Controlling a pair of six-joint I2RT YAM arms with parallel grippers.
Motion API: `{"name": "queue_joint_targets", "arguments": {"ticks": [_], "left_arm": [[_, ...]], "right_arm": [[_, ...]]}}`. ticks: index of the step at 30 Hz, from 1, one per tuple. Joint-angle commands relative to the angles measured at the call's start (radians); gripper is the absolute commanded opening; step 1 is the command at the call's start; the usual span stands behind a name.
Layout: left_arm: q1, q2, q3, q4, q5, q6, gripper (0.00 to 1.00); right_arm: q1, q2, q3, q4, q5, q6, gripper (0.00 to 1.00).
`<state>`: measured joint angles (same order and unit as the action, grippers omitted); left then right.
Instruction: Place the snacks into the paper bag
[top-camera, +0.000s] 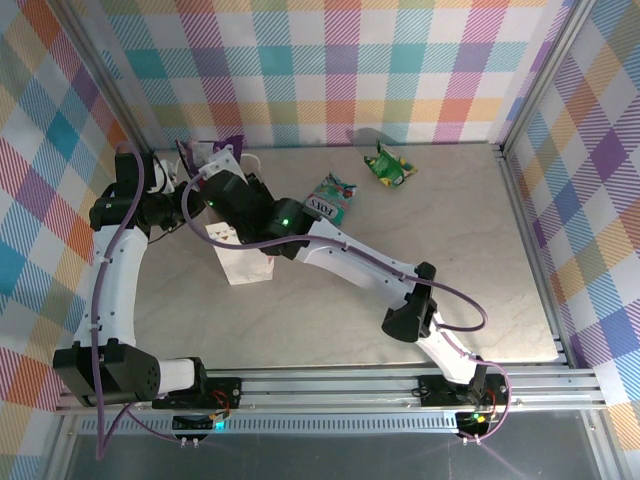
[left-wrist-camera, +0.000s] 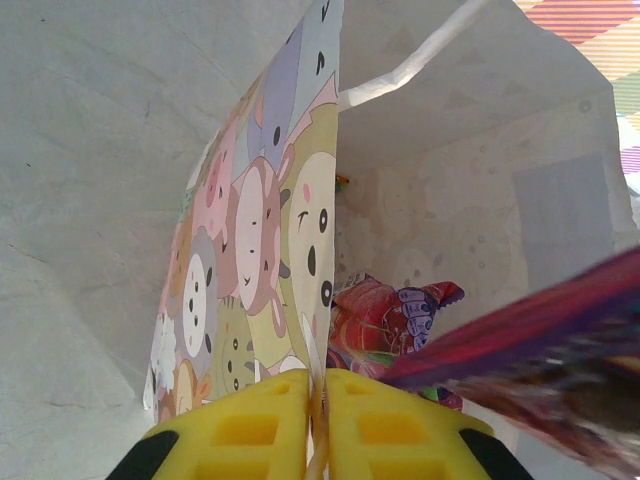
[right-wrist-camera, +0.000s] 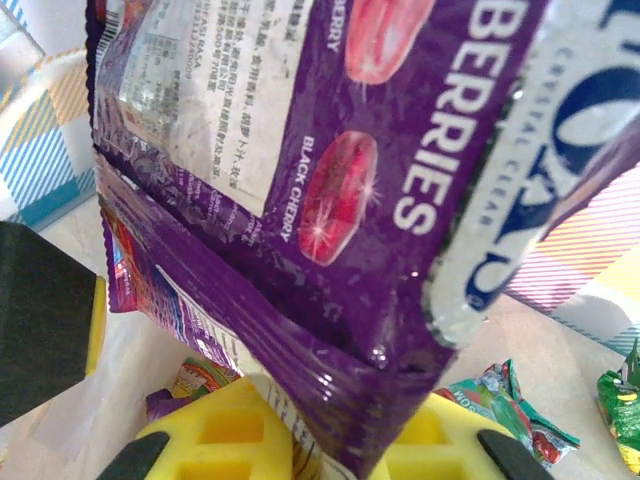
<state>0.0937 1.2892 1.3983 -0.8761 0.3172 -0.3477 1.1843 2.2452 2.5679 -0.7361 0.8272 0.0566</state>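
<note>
Left hand (left-wrist-camera: 322, 415) pinched the bag (left-wrist-camera: 260, 250) wall to hold it open; right hand (right-wrist-camera: 335, 440) gripped a purple packet (right-wrist-camera: 330, 200) overhead.

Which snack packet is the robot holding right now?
The purple berries packet, pinched in the right gripper; the teal packet and green packet lie loose on the table.

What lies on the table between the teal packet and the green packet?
Nothing: the top view shows bare table between the teal packet and the green packet.

Two packets (top-camera: 331, 197) right of bag (top-camera: 243, 262); more apparently inside
</note>
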Motion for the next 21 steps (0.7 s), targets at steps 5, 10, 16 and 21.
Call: {"name": "queue_joint_targets", "arguments": {"ticks": [5, 10, 16, 21], "left_arm": [[-0.003, -0.005, 0.007, -0.021, 0.011, 0.014, 0.12], [-0.003, -0.007, 0.001, -0.024, 0.007, 0.015, 0.12], [-0.003, -0.006, -0.009, -0.02, 0.008, 0.016, 0.12], [-0.003, -0.008, -0.012, -0.02, 0.006, 0.016, 0.12]], "right_arm": [[0.002, 0.038, 0.037, 0.016, 0.057, -0.04, 0.15], [-0.009, 0.054, 0.039, -0.016, 0.076, -0.043, 0.16], [-0.024, 0.062, 0.038, -0.047, 0.102, -0.035, 0.16], [-0.043, 0.065, 0.038, -0.078, 0.146, -0.019, 0.16]]}}
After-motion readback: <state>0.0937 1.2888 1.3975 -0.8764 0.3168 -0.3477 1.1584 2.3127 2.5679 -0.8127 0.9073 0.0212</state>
